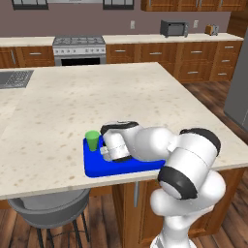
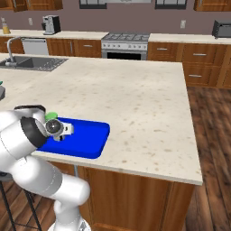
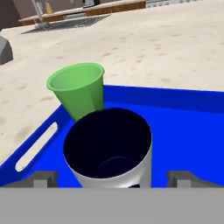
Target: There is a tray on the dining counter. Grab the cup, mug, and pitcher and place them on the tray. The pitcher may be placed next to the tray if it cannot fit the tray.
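Note:
The blue tray lies at the near edge of the dining counter. On the tray's left end stands the green cup, upright, also seen as the cup. Just in front of the cup stands the mug, upright, with a pale outer wall and a dark inside. My gripper is open; its fingertips flank the mug with a small gap on each side. In the left base view my hand hides the mug. The pitcher is out of view.
The right part of the tray is bare blue. A sink sits at the counter's far left, and a grey object lies at the left edge. A grey stool stands below the counter's front edge.

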Controlling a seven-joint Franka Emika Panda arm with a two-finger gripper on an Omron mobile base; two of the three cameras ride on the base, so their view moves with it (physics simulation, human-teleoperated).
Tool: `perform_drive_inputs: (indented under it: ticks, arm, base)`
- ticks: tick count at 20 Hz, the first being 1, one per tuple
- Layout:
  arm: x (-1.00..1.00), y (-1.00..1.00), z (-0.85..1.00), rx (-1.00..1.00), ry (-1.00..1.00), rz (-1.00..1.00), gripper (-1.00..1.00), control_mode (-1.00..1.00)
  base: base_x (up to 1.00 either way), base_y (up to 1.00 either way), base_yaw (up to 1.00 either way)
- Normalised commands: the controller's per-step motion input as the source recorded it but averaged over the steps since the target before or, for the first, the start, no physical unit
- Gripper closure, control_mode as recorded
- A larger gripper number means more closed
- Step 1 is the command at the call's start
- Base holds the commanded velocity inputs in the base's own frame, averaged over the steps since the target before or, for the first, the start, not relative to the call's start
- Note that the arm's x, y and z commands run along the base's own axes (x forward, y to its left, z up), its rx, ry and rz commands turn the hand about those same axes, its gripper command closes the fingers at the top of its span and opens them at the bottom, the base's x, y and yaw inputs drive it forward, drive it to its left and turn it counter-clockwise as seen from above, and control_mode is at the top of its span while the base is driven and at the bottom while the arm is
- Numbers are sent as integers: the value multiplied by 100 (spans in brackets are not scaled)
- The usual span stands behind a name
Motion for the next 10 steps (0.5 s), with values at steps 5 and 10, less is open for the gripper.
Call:
perform_drive_inputs:
  ticks: [5, 10]
  arm:
    - [-27, -15, 49, 0, -1, -18, -100, -100]
    - [-50, -38, 80, -5, -3, 0, -100, -100]
  base:
    - [0, 0, 0]
    - [0, 0, 0]
